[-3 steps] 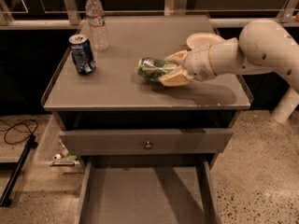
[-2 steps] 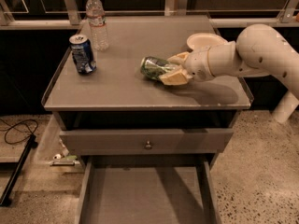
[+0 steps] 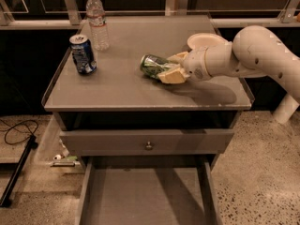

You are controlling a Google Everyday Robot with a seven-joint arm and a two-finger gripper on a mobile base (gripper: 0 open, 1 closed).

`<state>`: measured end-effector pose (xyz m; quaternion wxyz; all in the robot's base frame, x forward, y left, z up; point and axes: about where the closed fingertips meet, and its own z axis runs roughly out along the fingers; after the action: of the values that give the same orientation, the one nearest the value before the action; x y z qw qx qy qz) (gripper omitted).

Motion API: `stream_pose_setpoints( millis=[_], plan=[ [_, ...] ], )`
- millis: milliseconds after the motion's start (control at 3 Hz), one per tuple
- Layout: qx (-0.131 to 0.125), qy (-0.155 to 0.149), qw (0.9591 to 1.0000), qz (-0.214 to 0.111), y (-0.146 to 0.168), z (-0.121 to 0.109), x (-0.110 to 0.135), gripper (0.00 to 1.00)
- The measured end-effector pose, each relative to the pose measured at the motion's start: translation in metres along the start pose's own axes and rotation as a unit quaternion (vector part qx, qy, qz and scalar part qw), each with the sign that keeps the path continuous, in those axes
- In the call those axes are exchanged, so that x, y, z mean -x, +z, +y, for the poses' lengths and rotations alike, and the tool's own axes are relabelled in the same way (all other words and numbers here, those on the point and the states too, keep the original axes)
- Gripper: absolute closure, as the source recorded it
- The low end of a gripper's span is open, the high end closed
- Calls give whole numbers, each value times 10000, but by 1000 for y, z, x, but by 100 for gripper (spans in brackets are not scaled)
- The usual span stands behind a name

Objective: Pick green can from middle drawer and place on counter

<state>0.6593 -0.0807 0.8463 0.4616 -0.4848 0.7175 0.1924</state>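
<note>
The green can (image 3: 153,65) lies on its side, silver rim pointing left, over the middle of the counter (image 3: 117,86). My gripper (image 3: 169,67) is opening on the green can, its cream fingers (image 3: 172,76) loosely around the can's right part. The can is at or just above the counter surface; I cannot tell which. The white arm reaches in from the right. The middle drawer (image 3: 145,196) is pulled open below, its grey floor bare.
A blue can (image 3: 83,54) stands at the counter's left. A clear water bottle (image 3: 97,21) stands behind it. A white plate (image 3: 205,40) lies behind the arm. The upper drawer front with a knob (image 3: 149,145) is closed. Cables lie on the floor at left.
The gripper with the green can has shifted slightly right and farther back over the counter. Nothing else moved.
</note>
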Motion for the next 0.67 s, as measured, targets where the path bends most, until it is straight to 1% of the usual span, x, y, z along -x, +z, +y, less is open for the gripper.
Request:
stream_pose_setpoints(
  millis=[333,667],
  plan=[
    [0,0,10000,0,0,0,0,59],
    [1,0,10000,0,0,0,0,34]
  ],
)
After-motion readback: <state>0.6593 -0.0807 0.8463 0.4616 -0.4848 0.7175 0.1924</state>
